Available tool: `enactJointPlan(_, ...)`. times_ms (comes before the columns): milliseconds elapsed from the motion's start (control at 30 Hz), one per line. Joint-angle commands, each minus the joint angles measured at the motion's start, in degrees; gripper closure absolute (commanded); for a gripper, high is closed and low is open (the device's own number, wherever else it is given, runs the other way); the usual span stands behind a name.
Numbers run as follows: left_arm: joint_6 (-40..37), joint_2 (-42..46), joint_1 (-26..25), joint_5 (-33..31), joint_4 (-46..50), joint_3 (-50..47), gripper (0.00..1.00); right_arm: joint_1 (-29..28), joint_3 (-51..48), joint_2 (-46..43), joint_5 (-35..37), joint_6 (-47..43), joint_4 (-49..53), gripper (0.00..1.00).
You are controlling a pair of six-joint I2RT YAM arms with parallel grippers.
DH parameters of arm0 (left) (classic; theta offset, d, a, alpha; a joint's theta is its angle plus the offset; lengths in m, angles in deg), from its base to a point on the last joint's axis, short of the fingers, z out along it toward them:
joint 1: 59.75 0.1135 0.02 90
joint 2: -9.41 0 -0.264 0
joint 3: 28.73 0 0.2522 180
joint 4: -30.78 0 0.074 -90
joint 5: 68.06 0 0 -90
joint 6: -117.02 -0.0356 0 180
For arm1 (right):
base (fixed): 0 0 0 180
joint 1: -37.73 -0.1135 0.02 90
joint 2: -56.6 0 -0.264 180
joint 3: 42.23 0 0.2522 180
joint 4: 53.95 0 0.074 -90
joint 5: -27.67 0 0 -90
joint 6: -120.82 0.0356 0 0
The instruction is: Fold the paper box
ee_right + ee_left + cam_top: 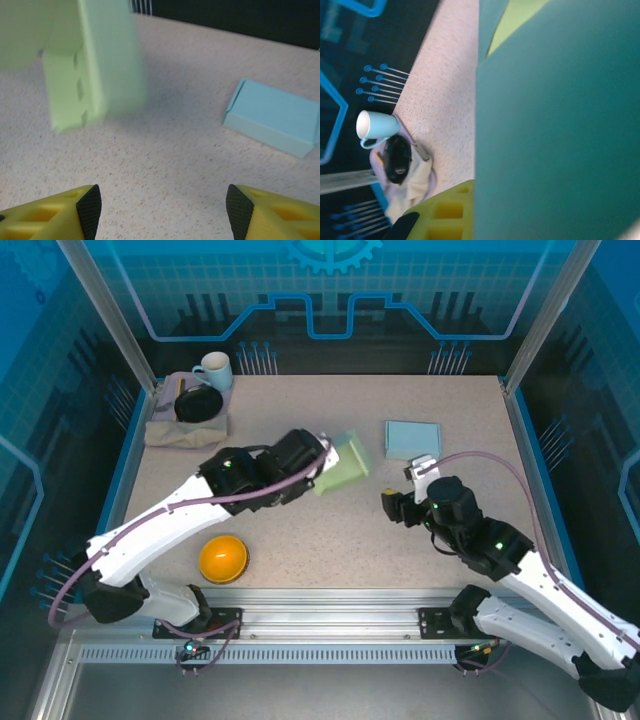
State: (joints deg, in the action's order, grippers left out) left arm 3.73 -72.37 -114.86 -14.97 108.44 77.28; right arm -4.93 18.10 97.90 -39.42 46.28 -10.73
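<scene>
Closest to your left wrist camera is the green box, one panel of it looming large. Your left gripper is clamped on that box, holding it tilted at the middle of the bench, a little toward the far edge. Your right gripper hovers with jaws wide and empty, to the right of the box and apart from it. From the right wrist you can see a slotted side panel hanging loose, so I judge the folding partly done, with flaps left to tuck and close. A blue box lies flat toward the far right corner.
</scene>
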Motion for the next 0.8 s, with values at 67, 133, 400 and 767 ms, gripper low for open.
enactJointPlan(67, -12.1, -9.6, -2.7, -2.2, 17.9, 6.8, 0.96, 1.3, 2.5, -2.8, 3.8, -1.1, 4.8, 0.31)
enactJointPlan(133, -13.6, -11.8, -4.4, -1.3, 17.3, 6.5, 0.95, 1.6, 2.2, -3.4, 4.1, -0.6, 5.6, 0.31)
enactJointPlan(400, -16.1, -24.5, -4.9, -0.8, 13.5, 7.1, 0.92, 2.0, -1.0, -5.7, 3.8, 2.9, 7.7, 0.31)
enactJointPlan(767, -11.1, -32.2, 2.7, 4.4, 8.3, 20.4, 0.33, 2.6, -3.6, -6.1, 3.1, 4.3, 9.0, 0.30)
